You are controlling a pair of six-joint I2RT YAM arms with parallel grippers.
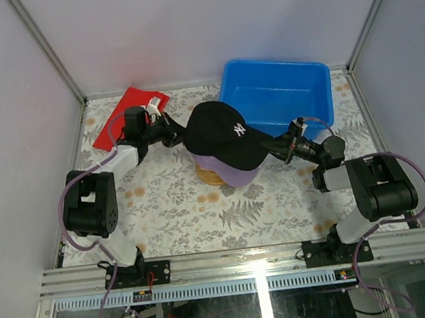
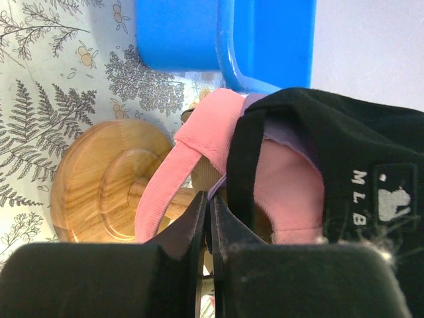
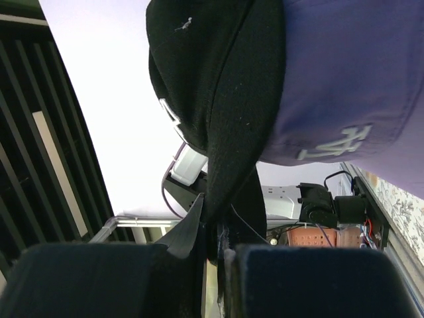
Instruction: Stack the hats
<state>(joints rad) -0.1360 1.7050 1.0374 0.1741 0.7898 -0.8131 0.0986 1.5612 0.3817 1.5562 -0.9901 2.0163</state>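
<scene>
above floral tabletop (image 1: pixel 171 202): black cap (image 1: pixel 221 135) is held crosswise between both grippers, brim pointing toward right gripper (image 1: pixel 267 146).

The black cap (image 1: pixel 221 131) has a white front logo (and white "MLB" lettering at its back). The purple cap (image 1: pixel 235 176) has white lettering; another cap (image 2: pixel 199 142) is pink. The stand (image 2: pixel 99 179) is honey-coloured wood. The bin (image 1: pixel 278 94) at the table's far right corner is blue and the cloth (image 1: pixel 119 117) at the far left is red. The table cover (image 1: pixel 180 209) is white with grey ferns and brownish spots.
</scene>
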